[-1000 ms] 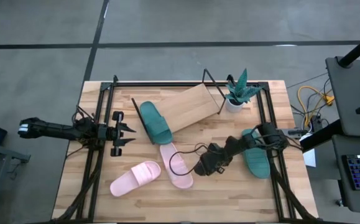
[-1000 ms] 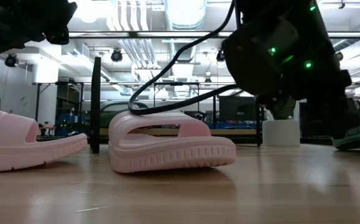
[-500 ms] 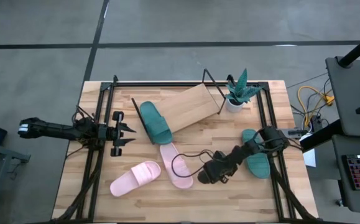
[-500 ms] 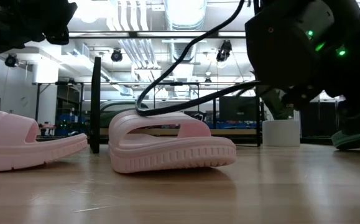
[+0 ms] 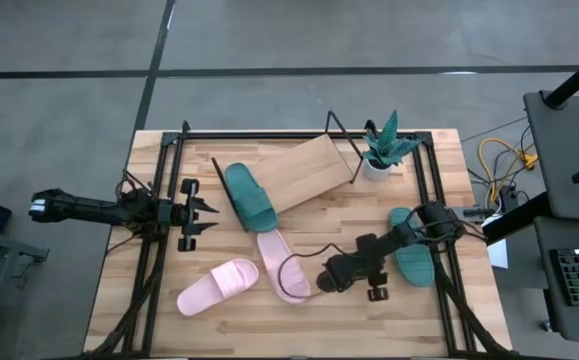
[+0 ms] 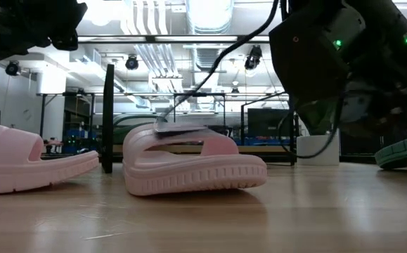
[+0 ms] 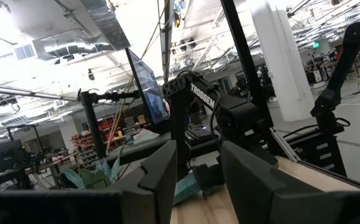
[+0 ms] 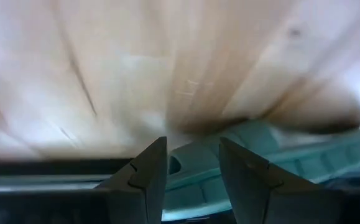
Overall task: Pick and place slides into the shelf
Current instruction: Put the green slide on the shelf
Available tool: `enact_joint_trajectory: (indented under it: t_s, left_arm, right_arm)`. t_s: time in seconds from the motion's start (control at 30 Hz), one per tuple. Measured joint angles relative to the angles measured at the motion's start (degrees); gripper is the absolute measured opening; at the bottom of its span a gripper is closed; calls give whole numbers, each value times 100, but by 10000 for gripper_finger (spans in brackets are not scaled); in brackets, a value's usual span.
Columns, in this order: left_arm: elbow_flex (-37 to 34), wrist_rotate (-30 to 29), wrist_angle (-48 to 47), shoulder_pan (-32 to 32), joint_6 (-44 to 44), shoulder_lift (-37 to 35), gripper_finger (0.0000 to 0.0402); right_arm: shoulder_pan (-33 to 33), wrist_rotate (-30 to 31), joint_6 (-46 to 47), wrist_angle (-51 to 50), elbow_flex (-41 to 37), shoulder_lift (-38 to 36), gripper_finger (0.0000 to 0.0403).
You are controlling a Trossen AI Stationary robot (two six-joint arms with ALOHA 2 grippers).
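Right tool is sitting low over the desk, right beside the green slide on the right, its fingers parted with nothing between them. Both pink slides are lying nearby. One green slide is resting on the shelf, the other green slide is lying under the right arm. Left tool is waiting at the desk's left side, fingers apart and empty
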Motion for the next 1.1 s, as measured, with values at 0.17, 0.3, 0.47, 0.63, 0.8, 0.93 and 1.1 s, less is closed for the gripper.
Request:
enact_joint_trajectory:
  t_s: [0.17, 0.3, 0.47, 0.63, 0.8, 0.93, 1.1]
  left_arm:
    - [1, 0, -1, 1, -2, 0, 114]
    - [1, 0, -9, 2, -5, 0, 114]
    - [1, 0, -12, 0, -9, 0, 114]
    - [0, 0, -15, 1, -11, -2, 114]
    - [0, 0, -15, 1, -26, 0, 114]
    - [1, 0, -16, 1, -25, 0, 114]
    - [0, 0, -17, 1, -24, 0, 114]
  right_arm:
    - [2, -29, -1069, 0, 0, 0, 134]
    - [84, -18, -1654, -2, 5, 0, 134]
    - [253, 378, -935, -7, 266, 0, 134]
    - [443, 585, 677, 2, 1051, 0, 134]
    - [899, 1151, 2084, 0, 2272, 0, 129]
    - [1554, 2656, 2892, 8, 3398, -5, 117]
    - [2664, 5056, 3572, 7, 4325, -28, 99]
